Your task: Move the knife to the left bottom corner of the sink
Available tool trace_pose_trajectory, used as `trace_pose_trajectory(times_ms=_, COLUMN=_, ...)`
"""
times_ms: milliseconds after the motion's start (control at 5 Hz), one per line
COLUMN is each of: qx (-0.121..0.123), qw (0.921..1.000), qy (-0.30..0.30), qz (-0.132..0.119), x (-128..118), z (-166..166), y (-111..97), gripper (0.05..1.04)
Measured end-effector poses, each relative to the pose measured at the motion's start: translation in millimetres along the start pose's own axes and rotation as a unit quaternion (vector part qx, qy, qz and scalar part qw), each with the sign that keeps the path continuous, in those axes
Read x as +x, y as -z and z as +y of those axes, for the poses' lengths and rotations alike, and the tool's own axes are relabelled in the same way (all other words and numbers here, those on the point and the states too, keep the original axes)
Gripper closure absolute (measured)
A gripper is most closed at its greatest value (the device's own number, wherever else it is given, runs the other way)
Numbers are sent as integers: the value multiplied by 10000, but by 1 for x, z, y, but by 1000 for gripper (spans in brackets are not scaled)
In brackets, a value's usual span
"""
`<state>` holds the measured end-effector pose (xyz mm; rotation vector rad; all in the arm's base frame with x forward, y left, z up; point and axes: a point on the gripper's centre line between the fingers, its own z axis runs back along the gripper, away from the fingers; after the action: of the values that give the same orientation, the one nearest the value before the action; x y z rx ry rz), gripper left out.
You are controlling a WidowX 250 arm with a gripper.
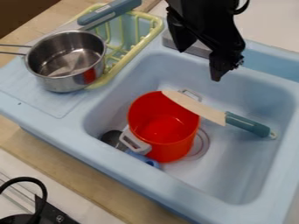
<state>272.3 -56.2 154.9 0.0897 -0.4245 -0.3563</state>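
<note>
One camera looks down at a steep slant on the blue toy sink (111,159), from high enough to see over its front rim and into the red pot (161,129). It faces across the basin toward the robot arm (201,17) at upper right and stands askew to the sink, whose front edge slopes from the left side down toward the bottom right. The view is fairly close: the sink spans most of the frame, with wooden worktop (70,175) at lower left.
</note>
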Motion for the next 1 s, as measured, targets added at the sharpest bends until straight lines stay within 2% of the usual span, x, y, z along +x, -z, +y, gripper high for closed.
trace_pose_trajectory(times_ms=200, qx=-61, qw=9999, qy=14, qz=106, x=-5, z=-2, y=4, gripper=87)
trace_pose_trajectory(times_ms=400, qx=-397, qw=9985, qy=275, qz=255, x=-14, z=9, y=3, gripper=87)
trace_pose_trajectory(times_ms=600, qx=-438, qw=9984, qy=272, qz=234, x=-21, z=25, y=-7, gripper=86)
trace_pose_trajectory(times_ms=800, qx=-301, qw=9990, qy=270, qz=178, x=-31, z=48, y=-19, gripper=86)
trace_pose_trajectory(times_ms=1000, qx=-151, qw=9993, qy=260, qz=219, x=-35, z=75, y=-17, gripper=86)
